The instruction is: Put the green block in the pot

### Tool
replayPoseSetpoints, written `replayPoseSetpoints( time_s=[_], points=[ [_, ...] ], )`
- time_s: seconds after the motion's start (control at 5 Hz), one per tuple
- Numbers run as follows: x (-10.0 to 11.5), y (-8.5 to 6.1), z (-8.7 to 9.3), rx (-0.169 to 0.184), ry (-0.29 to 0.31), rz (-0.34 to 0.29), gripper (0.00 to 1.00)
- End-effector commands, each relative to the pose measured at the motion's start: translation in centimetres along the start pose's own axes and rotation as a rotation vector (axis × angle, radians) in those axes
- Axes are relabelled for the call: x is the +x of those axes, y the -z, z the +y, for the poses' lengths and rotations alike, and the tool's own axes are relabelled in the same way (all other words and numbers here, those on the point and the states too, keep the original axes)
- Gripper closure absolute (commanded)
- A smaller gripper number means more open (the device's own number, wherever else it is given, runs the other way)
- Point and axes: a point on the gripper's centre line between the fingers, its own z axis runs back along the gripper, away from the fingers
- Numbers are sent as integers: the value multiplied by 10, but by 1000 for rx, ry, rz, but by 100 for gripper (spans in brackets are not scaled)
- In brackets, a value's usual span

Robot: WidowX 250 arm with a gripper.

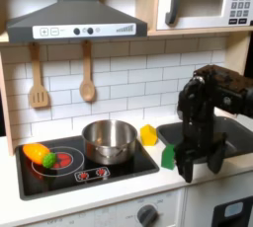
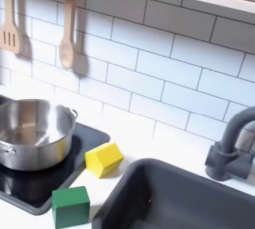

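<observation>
Green block [image 2: 71,206] sits on the white counter [image 1: 119,193] at the corner of the black toy cooktop [image 1: 84,162], just beside the yellow block [image 2: 103,158] and apart from the steel pot [image 1: 110,140] on the burner. Gripper [image 1: 186,168] hangs low right next to the block in the first exterior view; the jaws stand open. Microwave [image 1: 203,0] display shows 01:30.

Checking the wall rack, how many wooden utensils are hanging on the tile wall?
2: a slotted spatula at the first exterior view's left, and a spoon just right of it.

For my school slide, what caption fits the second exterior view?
Green block and yellow block sit beside the silver pot.
</observation>
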Motion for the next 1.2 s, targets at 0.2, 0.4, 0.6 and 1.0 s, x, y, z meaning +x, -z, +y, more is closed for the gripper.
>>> replayPoseSetpoints(
  time_s=[0.2,0.4,0.6,1.0],
  points=[
    [24,-8,-1,-5,-74,-62,0],
    [41,-12,-2,6,-106,-92,0],
    [53,-9,1,28,-151,-99,0],
    [90,-14,10,40,-257,-157,0]
  ],
)
